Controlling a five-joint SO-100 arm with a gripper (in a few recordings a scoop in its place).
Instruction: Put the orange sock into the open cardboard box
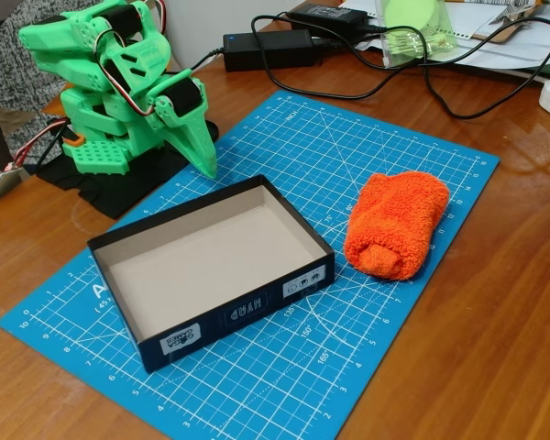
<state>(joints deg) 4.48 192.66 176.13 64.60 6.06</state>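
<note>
Centrally, a blue cutting mat [257, 165] with a white grid and printed angle figures, "45", "135", "150" and "165" among them, is laid on a brown wooden worktop [495, 348]. On the mat, the open cardboard box [247, 316] is set at the left, dark outside and plain beige inside; small white labels are carried on its near wall, their print too small to be read. Just beside the box's right corner, apart from it, the orange sock [396, 225] is laid on the mat as a thick folded bundle. At the upper left, a green arm [119, 82] is seen folded, its pincer [202, 151] pointed down at the mat's edge; it is clenched shut. Black power adapters [266, 48], cables and papers [495, 32] are kept at the back.
</note>
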